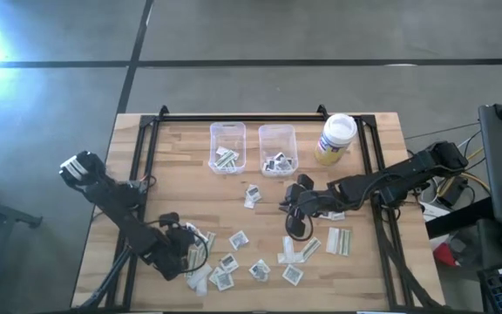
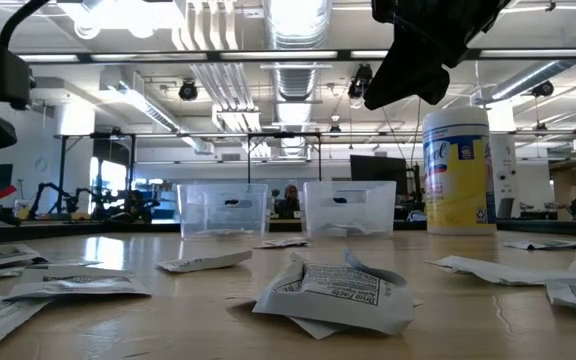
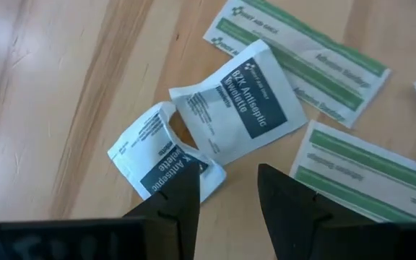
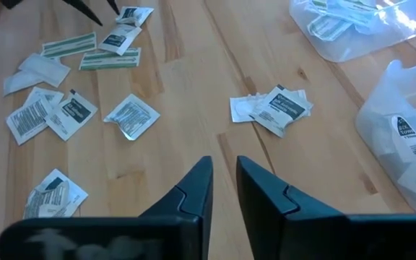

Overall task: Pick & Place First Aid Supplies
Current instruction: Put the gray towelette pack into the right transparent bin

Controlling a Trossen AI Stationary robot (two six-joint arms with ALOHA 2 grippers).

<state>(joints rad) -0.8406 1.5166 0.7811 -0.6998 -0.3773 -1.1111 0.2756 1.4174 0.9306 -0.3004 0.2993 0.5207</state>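
The first aid supplies lie scattered over the wooden table (image 1: pixel 172 183): square white packets with dark print (image 1: pixel 239 239) and long green-striped strips (image 1: pixel 338 241). Both clear bins (image 1: pixel 227 146) (image 1: pixel 278 150) hold a few packets. My left gripper (image 1: pixel 188 247) (image 3: pixel 226 195) points down, open, close over two white antiseptic packets (image 3: pixel 233 101) (image 3: pixel 161 162) near the table's front left. One finger stands in front of the smaller packet; I cannot tell whether it touches. My right gripper (image 1: pixel 290 209) (image 4: pixel 222 177) hangs above the table's middle, narrowly open and empty.
A white-lidded yellowish jar (image 1: pixel 335 138) stands at the far right beside the bins. Two green-striped strips (image 3: pixel 295 54) (image 3: pixel 360 173) lie beside the white packets under my left gripper. A crumpled pair of packets (image 4: pixel 273 108) lies ahead of my right gripper. Black rails (image 1: pixel 242 118) frame the table.
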